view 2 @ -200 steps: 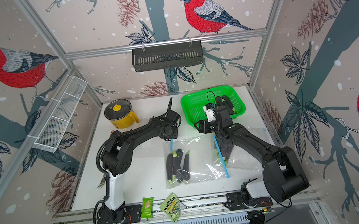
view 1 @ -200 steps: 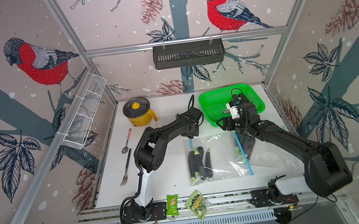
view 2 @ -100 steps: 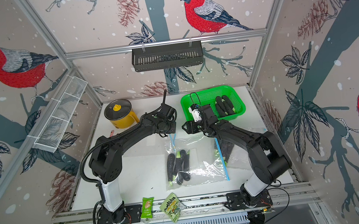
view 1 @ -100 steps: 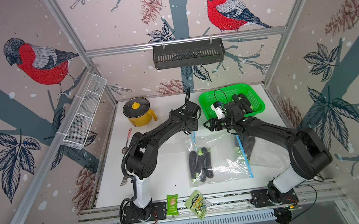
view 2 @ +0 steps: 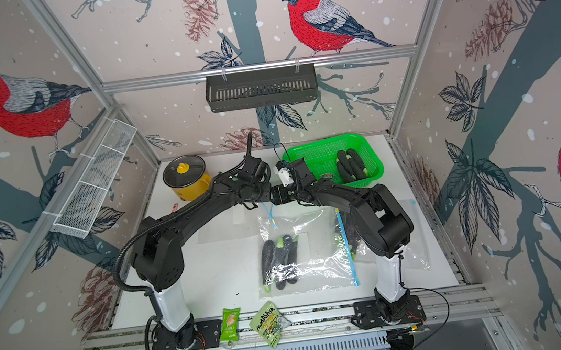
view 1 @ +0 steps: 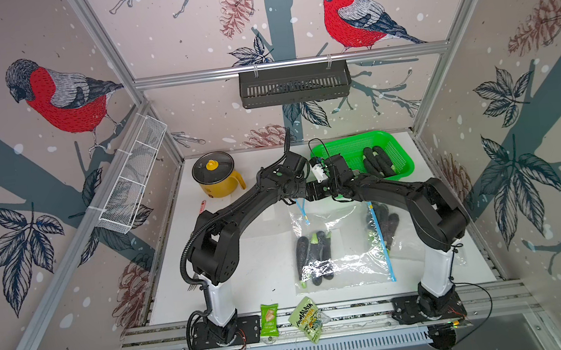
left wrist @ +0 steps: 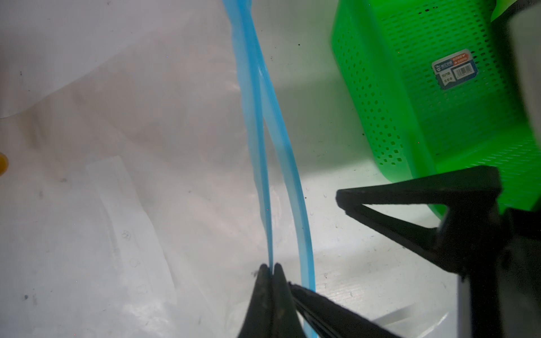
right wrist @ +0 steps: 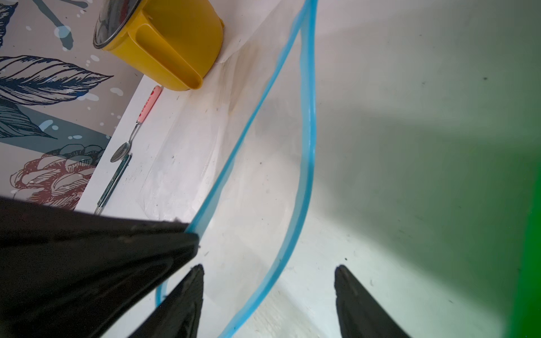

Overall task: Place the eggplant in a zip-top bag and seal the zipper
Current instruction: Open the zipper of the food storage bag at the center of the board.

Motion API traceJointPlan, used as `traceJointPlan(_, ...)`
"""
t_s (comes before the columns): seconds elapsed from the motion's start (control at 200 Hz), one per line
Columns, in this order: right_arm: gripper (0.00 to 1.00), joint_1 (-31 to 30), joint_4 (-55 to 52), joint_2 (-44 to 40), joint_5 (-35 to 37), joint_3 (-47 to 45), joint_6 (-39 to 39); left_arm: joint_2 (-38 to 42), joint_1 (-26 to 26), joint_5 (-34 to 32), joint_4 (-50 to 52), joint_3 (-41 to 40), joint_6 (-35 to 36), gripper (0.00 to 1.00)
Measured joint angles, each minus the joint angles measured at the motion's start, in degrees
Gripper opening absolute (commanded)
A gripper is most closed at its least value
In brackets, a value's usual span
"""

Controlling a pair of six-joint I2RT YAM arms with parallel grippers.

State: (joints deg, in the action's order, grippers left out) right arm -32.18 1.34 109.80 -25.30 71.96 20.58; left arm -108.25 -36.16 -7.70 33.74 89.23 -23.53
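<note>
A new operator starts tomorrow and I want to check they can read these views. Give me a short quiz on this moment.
1. True or false: the left gripper is shut on one blue zipper strip.
2. The right gripper has its jaws: A open; B shut on a spoon; C shut on a pot lid.
3. What holds the unbagged eggplants?
Key: 1 true. 2 A. 3 the green basket.
</note>
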Motion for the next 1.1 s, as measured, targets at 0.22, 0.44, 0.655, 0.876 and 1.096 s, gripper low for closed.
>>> traceJointPlan(0.22,0.45,-0.5,-1.3,4.0,-0.4,3.7,0.0,0.7,0.7,0.0,-0.1,0.3,0.6,0.0)
traceJointPlan(0.44,0.16,-0.6,-1.9,4.2,0.3,5.6,-1.0,1.4,1.2,0.0,-0.1,1.0,1.0,0.0)
traceJointPlan(0.655,0.07,-0.2,-4.3,3.6,1.4,8.9,-2.5,2.0,1.6,0.0,0.0,1.8,1.2,0.0)
traceJointPlan(0.876,0.06,0.1,-7.0,2.0,1.8,11.2,-3.3,2.6,1.9,-1.0,0.0,3.0,1.4,0.09)
traceJointPlan(1.096,0.06,-1.3,-9.0,-2.4,2.4,9.4,-4.1,3.7,1.9,-1.6,0.0,2.2,1.0,0.23)
